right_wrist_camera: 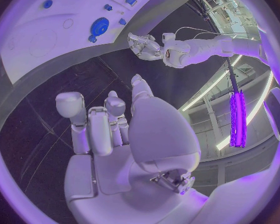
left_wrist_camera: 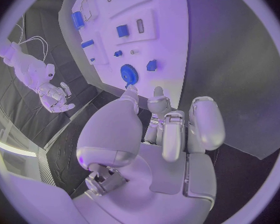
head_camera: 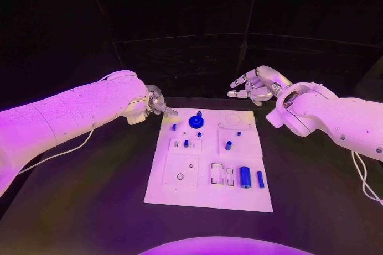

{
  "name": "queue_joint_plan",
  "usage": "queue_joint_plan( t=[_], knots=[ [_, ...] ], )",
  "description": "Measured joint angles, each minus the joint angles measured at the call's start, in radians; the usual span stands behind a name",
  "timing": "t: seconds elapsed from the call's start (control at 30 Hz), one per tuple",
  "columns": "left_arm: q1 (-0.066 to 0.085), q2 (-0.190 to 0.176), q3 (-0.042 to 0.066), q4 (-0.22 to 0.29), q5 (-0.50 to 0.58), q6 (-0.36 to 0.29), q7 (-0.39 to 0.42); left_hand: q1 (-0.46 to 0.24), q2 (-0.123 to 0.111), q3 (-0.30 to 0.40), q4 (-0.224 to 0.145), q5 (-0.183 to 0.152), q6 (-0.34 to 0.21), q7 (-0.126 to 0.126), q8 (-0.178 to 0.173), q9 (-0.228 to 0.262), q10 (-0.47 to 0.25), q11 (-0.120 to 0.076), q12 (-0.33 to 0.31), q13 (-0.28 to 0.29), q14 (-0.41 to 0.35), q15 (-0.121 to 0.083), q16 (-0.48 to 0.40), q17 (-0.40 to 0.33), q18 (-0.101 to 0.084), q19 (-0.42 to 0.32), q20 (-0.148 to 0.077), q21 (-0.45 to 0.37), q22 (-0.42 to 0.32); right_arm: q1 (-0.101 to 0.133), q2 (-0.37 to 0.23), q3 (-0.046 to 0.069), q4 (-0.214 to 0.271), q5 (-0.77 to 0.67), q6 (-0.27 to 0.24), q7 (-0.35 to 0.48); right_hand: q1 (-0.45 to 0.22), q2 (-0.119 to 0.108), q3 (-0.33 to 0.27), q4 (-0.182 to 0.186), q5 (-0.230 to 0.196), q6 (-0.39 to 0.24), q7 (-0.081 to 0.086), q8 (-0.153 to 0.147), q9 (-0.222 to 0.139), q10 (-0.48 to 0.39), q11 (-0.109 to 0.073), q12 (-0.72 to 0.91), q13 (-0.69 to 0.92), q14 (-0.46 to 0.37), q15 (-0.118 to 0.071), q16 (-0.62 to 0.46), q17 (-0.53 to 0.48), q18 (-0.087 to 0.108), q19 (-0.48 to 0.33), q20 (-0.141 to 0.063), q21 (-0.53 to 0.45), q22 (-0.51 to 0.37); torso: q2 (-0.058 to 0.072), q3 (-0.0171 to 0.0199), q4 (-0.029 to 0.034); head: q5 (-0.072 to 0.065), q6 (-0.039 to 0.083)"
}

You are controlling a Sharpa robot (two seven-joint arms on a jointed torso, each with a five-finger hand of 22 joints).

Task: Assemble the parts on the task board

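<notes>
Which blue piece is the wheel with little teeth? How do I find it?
Look at the white task board in the middle of the black table. Go to its far edge, between the two hands. The blue gear stands there; it is round, toothed and wider than the tiny blue pegs beside it.

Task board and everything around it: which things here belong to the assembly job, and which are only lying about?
Belonging to the job:
task board
blue gear
blue cylinder
slim blue bar
small blue pegs
left hand, holding nothing
right hand, holding nothing

Just lying about:
black table
white cable running from the left arm
</notes>
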Motion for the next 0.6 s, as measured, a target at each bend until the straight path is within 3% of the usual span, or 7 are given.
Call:
queue_joint_plan(
  t=[0.33,0.6],
  knots=[
    [-0.001,0.052,-0.021,-0.068,-0.025,0.063,0.013,-0.039,-0.001,-0.057,0.029,-0.005,0.017,-0.005,-0.006,-0.024,0.0,0.0,0.008,0.012,0.004,0.004,0.0,0.0,0.0,0.004,0.004,0.001,0.014,0.0,0.007,0.0,-0.002,0.001,0.0,0.0,0.0,0.0,0.0,0.0,0.005,0.0,0.0,0.004,0.0,0.0,0.0,0.0,0.0,0.0,0.0,0.0,0.0,0.0,0.0,0.0,0.0,0.0,-0.001,0.0002,0.0003,-0.001,-0.002],
    [-0.004,0.072,-0.025,-0.086,-0.032,0.091,0.024,-0.03,0.008,-0.065,0.02,-0.005,0.037,-0.011,-0.006,-0.028,0.004,-0.004,0.014,0.016,0.004,0.004,0.0,0.0,0.0,0.004,0.004,0.005,0.02,0.0,0.011,0.0,-0.005,0.001,0.001,0.001,0.0,0.0,0.0,0.0,0.005,0.0,0.0,0.004,0.0,0.0,0.0,0.0,0.0,0.0,0.0,0.0,0.0,0.0,0.0,0.0,0.0,0.0,-0.001,0.0003,0.0012,0.0,-0.001]
  ],
)
